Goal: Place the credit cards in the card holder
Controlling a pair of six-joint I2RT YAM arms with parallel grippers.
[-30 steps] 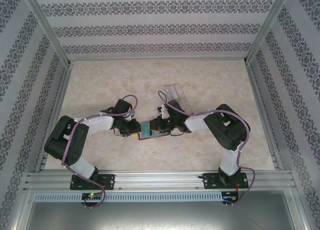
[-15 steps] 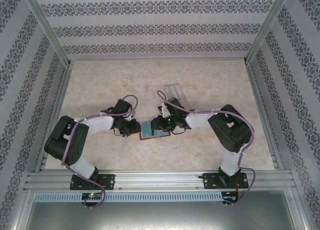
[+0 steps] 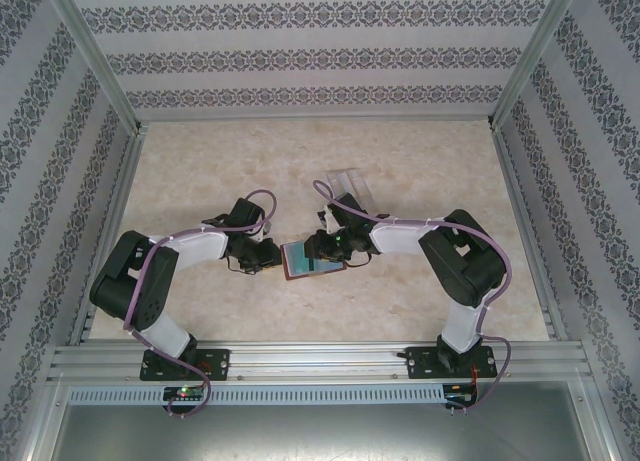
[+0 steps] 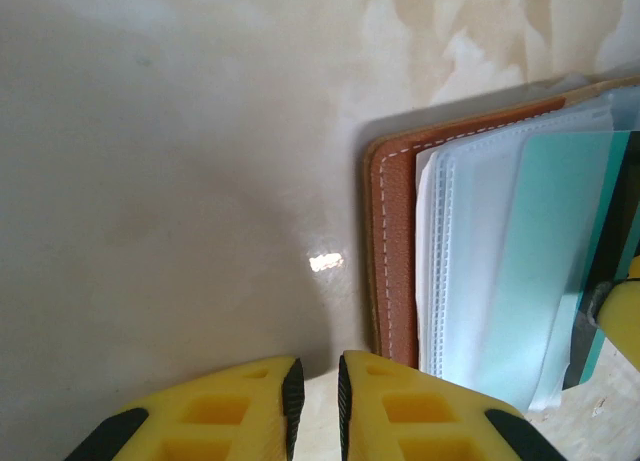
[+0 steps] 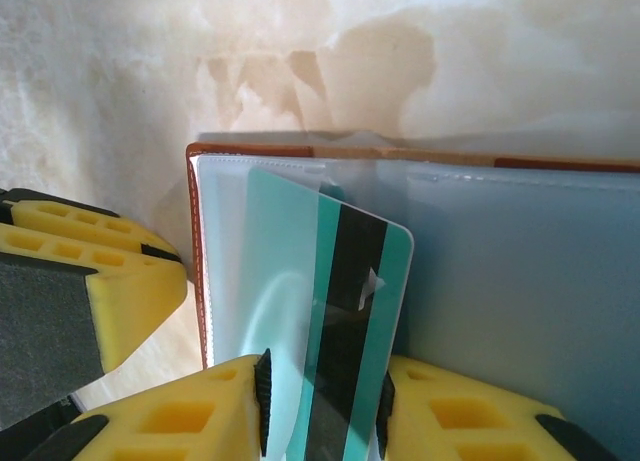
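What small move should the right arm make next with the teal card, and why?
Probably slide the teal card deeper into the clear sleeve of the card holder. The right gripper is partly open around the card, and only part of it lies under the sleeve; the rest sticks out.

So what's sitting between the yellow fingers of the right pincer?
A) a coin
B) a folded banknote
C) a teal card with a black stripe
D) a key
C: in the right wrist view the teal card, with a black stripe along it, sits between the yellow fingers of the right pincer, its far end lying over the open card holder.
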